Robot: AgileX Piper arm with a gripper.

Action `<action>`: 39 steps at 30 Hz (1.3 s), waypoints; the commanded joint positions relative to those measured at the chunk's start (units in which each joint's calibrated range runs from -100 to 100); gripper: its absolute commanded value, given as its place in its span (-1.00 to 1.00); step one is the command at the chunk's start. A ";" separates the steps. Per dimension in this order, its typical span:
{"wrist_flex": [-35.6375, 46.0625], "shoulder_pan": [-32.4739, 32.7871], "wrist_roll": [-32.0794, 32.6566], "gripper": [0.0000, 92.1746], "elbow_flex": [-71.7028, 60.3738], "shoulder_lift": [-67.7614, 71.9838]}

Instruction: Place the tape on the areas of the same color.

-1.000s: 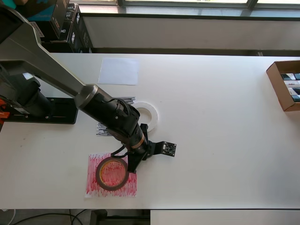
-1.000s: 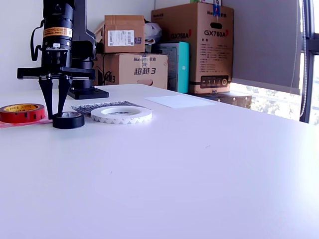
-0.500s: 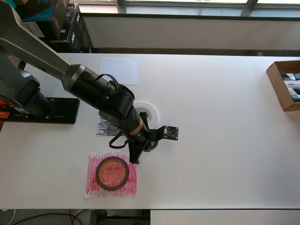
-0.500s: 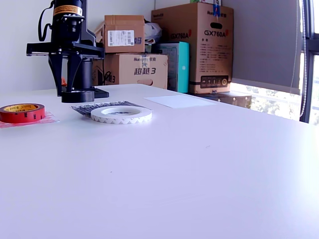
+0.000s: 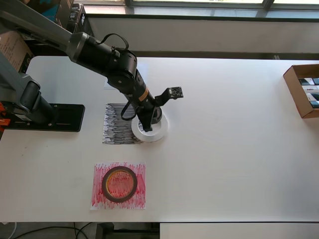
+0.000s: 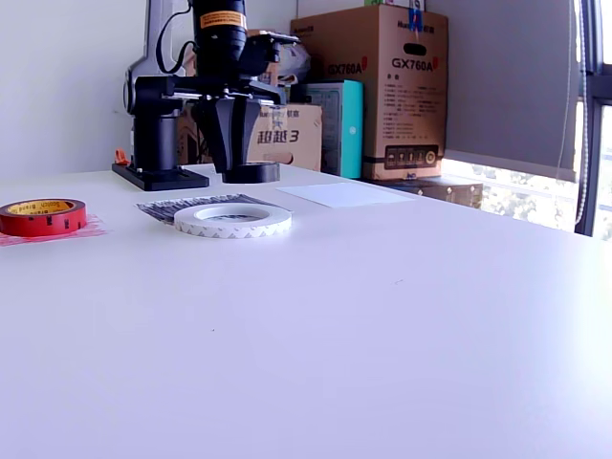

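The gripper (image 6: 249,143) has lifted the black roll (image 6: 251,172) off the table since a second ago and carried it from beside the red sheet (image 5: 118,185) toward the far edge. The fingers are clamped on the roll, which hangs in the air above the white ring (image 5: 149,129). The ring lies half on the black sheet's (image 5: 117,130) right edge in the overhead view, so that sheet is the likely drop spot. The red roll (image 5: 119,183) already sits on its red sheet. The white sheet (image 6: 342,194) (mostly hidden overhead by the arm) is bare. A cardboard box (image 5: 300,90) at the table's right edge in the overhead view holds small items I cannot identify.
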 commanded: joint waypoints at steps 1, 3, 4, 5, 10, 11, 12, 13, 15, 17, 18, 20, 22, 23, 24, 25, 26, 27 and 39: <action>0.19 2.31 -1.42 -1.00 3.05 -0.25; 0.11 2.47 -3.06 -1.00 4.78 -0.25; 0.02 2.39 -3.55 -1.00 5.23 -0.25; -0.23 2.31 -3.88 -1.00 5.59 -0.25; -2.61 2.00 -6.91 -1.00 7.14 -0.25; -2.61 1.92 -7.81 -1.00 7.23 -0.25; -2.61 1.92 -8.46 -1.00 7.23 -0.25; -2.61 1.84 -9.37 -1.00 7.32 -0.25; -2.61 1.84 -11.17 -1.00 7.41 -0.25; -2.61 1.84 -12.31 -1.00 7.41 -0.25; -2.61 1.84 -12.89 -1.00 7.41 -0.25; -2.61 1.84 -14.20 -1.00 7.41 -0.25; -2.61 1.84 -15.59 -1.00 7.41 -0.25; -2.61 1.84 -16.24 -1.00 7.41 -0.34; -2.61 1.84 -16.73 -1.00 7.41 -0.34; -2.61 1.84 -17.14 -1.00 7.41 -0.43; -2.61 1.84 -17.31 -1.00 7.41 -0.71; -2.61 1.84 -17.55 -1.00 7.50 -1.46; -2.61 1.76 -19.68 -1.00 22.68 -21.95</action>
